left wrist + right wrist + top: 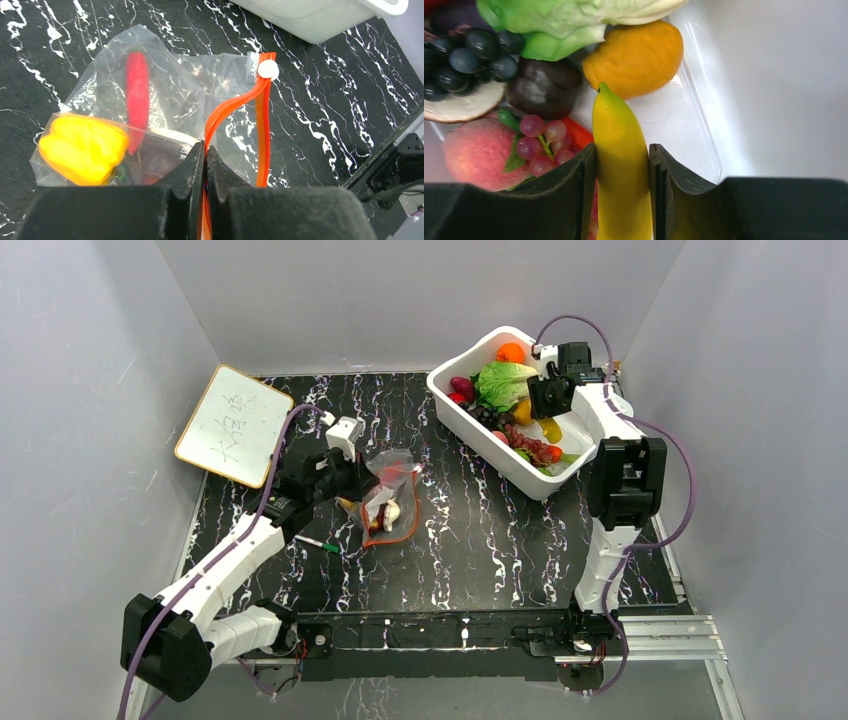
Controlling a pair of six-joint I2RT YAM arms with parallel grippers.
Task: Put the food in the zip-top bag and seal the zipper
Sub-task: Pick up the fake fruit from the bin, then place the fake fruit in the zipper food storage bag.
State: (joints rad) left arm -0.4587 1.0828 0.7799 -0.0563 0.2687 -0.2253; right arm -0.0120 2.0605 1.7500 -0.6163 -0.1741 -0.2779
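A black table with white marble veins (470,540) stands between grey walls. The left gripper (205,147) has its jaws pressed together on the thin red-orange plastic zipper strip (263,130) of the clear crinkly zip-top bag (170,90). The bag lies on the table left of centre. A yellow toy pepper (82,147) and a red toy chilli (137,95) show through its plastic. The right gripper (622,148), its jaws partly apart, clasps a yellow toy banana (619,120) in the white rectangular plastic tub (694,115), beside other toy food.
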